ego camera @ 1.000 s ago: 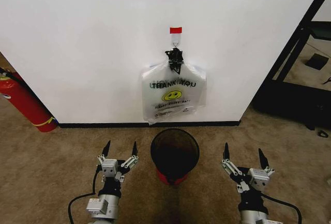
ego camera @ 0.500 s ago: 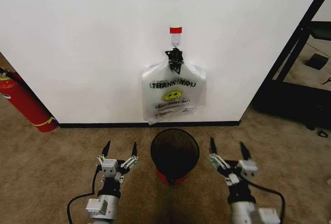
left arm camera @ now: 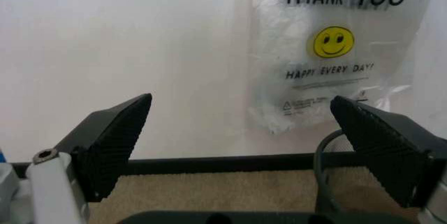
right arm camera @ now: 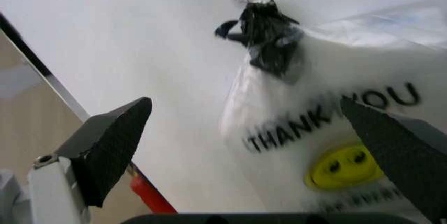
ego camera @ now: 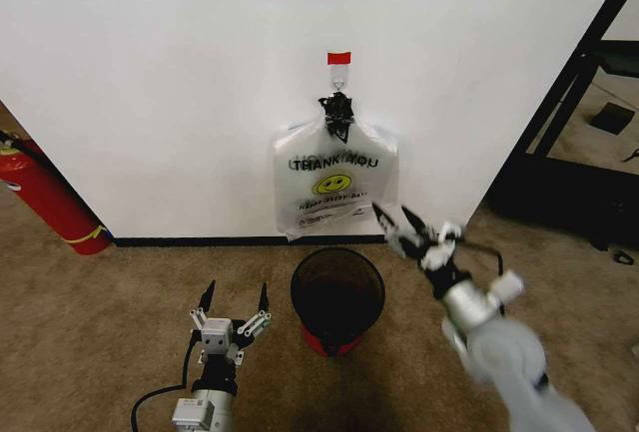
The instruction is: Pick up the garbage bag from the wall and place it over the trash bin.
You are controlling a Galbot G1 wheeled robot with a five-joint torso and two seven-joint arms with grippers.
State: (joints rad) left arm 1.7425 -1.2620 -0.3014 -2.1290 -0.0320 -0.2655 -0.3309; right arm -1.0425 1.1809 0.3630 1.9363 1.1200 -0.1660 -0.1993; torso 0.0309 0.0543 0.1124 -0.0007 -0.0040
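The garbage bag [ego camera: 336,188] hangs flat against the wall [ego camera: 180,83] at the centre of the head view. It is a see-through whitish bag printed with a yellow smiley and black lettering. Its handles are bunched into a dark knot [ego camera: 337,113] that hangs from a small hook [ego camera: 339,77] under a strip of red tape [ego camera: 339,58]. Hung from that one point, the bag drapes freely with its lower edge just above the black baseboard [ego camera: 200,240].

The trash bin [ego camera: 337,297] stands on the carpet [ego camera: 100,322] directly below the bag, at lower centre. Its open mouth faces up, ready to take the bag.

The right gripper [ego camera: 404,224] is raised at centre right, near the bag's lower right corner but apart from it. Its jaws are spread wide and hold nothing. In the right wrist view they frame the knot and the lettering, so this arm seems to be lining up a reach toward the bag's top.

The left gripper [ego camera: 237,302] sits low at lower left, beside the bin. Its jaws are spread too and hold nothing, and it points at the wall. It looks idle.

A red fire extinguisher [ego camera: 45,198] leans at the left edge, well apart from the work.
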